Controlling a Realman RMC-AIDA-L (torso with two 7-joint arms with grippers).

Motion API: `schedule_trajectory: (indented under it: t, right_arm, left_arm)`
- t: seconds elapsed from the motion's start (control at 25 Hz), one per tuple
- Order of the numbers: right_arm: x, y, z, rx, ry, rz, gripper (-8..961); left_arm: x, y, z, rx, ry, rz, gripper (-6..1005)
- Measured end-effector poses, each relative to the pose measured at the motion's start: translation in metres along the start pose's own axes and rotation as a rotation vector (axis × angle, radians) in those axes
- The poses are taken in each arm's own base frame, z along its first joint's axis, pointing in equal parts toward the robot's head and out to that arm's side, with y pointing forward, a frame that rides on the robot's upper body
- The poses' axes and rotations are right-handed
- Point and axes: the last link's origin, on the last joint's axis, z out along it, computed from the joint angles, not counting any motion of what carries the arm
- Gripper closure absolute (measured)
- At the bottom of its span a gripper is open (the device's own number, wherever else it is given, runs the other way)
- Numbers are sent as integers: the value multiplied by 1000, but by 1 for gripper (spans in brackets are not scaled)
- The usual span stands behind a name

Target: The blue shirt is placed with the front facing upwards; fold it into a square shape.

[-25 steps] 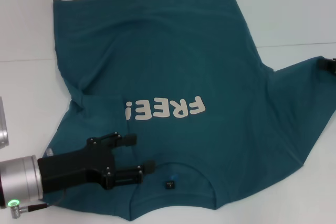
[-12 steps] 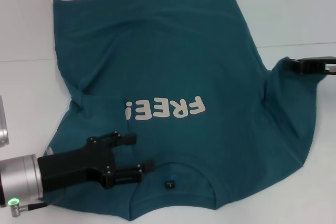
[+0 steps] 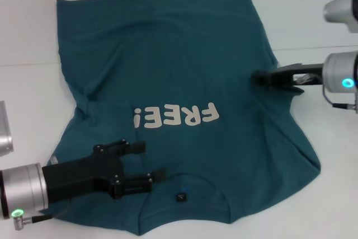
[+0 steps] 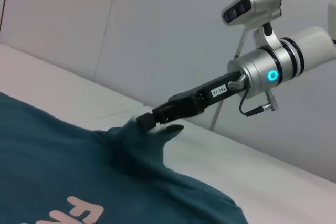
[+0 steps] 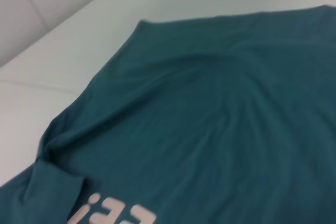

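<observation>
The blue shirt (image 3: 179, 71) lies flat on the white table, with its white "FREE!" lettering (image 3: 174, 117) facing up and its neck tag (image 3: 180, 197) near me. My left gripper (image 3: 150, 162) hovers open over the near left shoulder, beside the collar. The sleeve on that side is folded in over the body. My right gripper (image 3: 260, 75) is shut on the right sleeve and holds it bunched above the shirt's right side. The left wrist view shows that gripper (image 4: 147, 120) pinching a raised peak of cloth (image 4: 142, 140). The right wrist view shows shirt fabric (image 5: 210, 129), white table and some wall.
The metallic thing at the left edge is part of my left arm. Bare white table (image 3: 313, 4) surrounds the shirt, and a pale wall (image 4: 157, 35) rises behind the far edge.
My right gripper has come in from the right edge, dragging the right sleeve leftward over the shirt's body. The left arm has barely shifted.
</observation>
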Motion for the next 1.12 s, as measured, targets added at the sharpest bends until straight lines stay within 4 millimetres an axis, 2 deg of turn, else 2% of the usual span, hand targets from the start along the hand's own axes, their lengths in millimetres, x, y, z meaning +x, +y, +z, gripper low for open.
schedule_trajectory:
  t: [0.16, 0.36, 0.6, 0.72, 0.92, 1.12]
  right_arm:
    - [2, 10, 8, -15, 30, -37, 864]
    - [2, 12, 9, -19, 32, -45, 829]
    - [4, -1, 1, 29, 22, 35, 598]
    - [7, -10, -4, 58, 24, 90, 359]
    - [15, -24, -12, 102, 30, 211, 138]
    - [23, -27, -10, 125, 50, 255, 138]
  left_arm:
    - [-1, -1, 1, 5, -5, -4, 121]
    - [0, -2, 0, 8, -2, -11, 121]
    - [1, -2, 0, 8, -1, -13, 121]
    - [2, -2, 0, 7, 0, -13, 122]
    - [1, -2, 1, 7, -2, -14, 122]
    - [1, -2, 2, 3, -5, -13, 122]
